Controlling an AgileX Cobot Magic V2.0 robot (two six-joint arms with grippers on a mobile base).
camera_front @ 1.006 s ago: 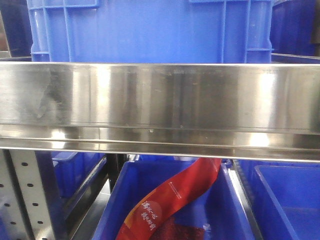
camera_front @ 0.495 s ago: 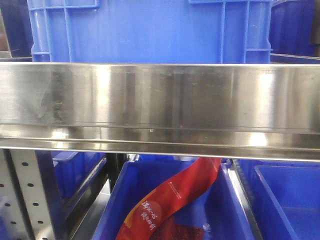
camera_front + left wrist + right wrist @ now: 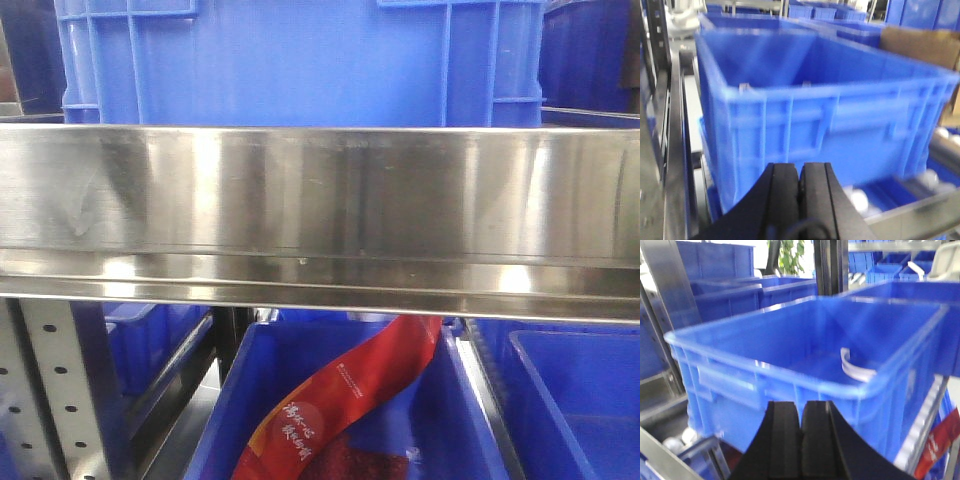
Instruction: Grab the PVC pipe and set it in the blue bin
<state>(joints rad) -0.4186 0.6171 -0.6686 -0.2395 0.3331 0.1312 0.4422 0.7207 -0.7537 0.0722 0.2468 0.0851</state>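
White curved PVC pipe [image 3: 856,369] lies inside the big blue plastic bin [image 3: 790,376], where it belongs. Both end effectors, right [image 3: 800,427] and left [image 3: 799,186], are pressed together, holding nothing.

The front view is held close against a steel shelf rail [image 3: 320,215], with a blue bin [image 3: 300,60] above it. Each wrist view is aimed forward over its own closed gripper, left [image 3: 800,187] and right [image 3: 801,427], at the same bin [image 3: 830,125] [image 3: 805,365] just ahead, seen from opposite corners.
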